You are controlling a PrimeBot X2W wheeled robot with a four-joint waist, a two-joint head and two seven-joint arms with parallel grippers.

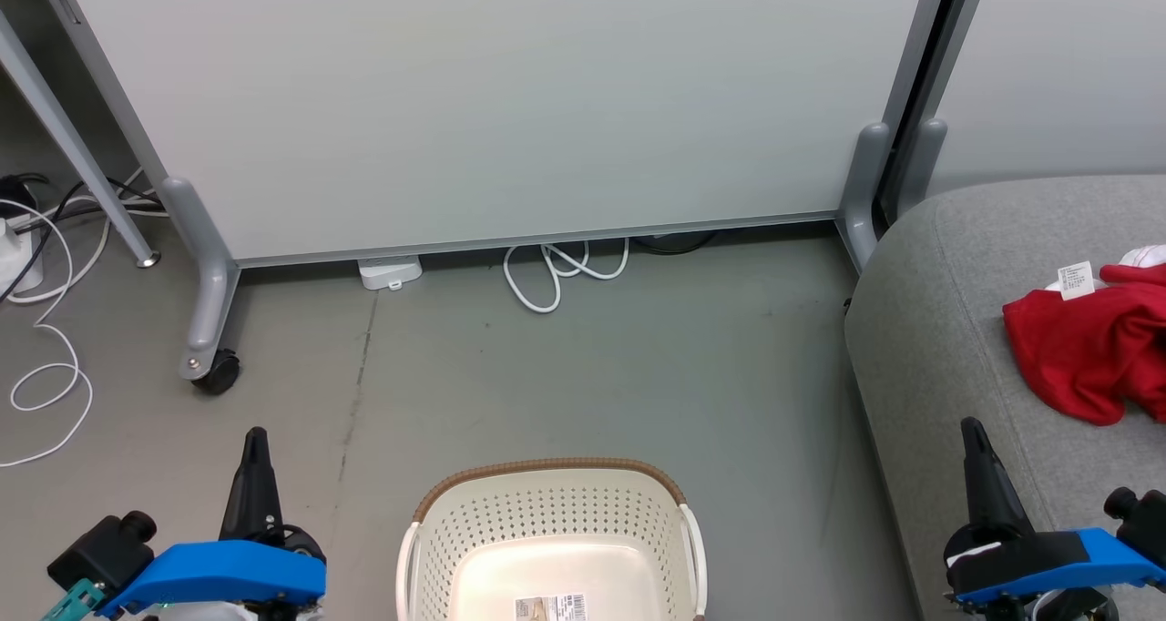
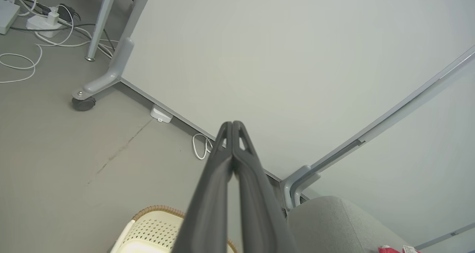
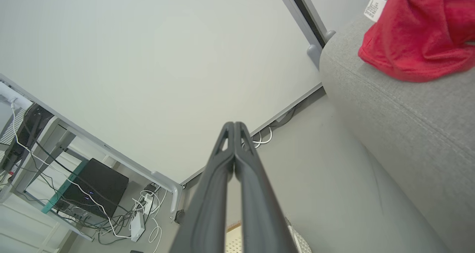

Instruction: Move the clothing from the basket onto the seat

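From the head camera I see the basket [image 1: 547, 512] at the near centre of the floor [image 1: 638, 375], its pale bottom showing with 1 sticker [image 1: 549, 606] on it. The red clothing [image 1: 1084, 348] lies in a heap on the sofa [image 1: 947, 330] at the right, well apart from the basket, with a white label tag [image 1: 1076, 279] at its far edge. My left gripper [image 1: 256, 435] stands at the near left and my right gripper [image 1: 971, 425] at the near right over the sofa's edge, each showing as 1 dark spike. A partition panel [image 1: 501, 102] closes the far side, with a white cable [image 1: 556, 275] coiled at its foot.

On the left wrist camera, the left gripper [image 2: 233, 124] has its 2 fingers pressed together, holding nothing. The basket [image 2: 156, 223] rim sits below them, the sofa [image 2: 334, 223] to the right.

On the right wrist camera, the right gripper [image 3: 233, 125] is likewise pressed together and holds nothing. The red clothing [image 3: 419, 41] rests on the sofa [image 3: 408, 127], its label tag [image 3: 373, 7] just beside it.
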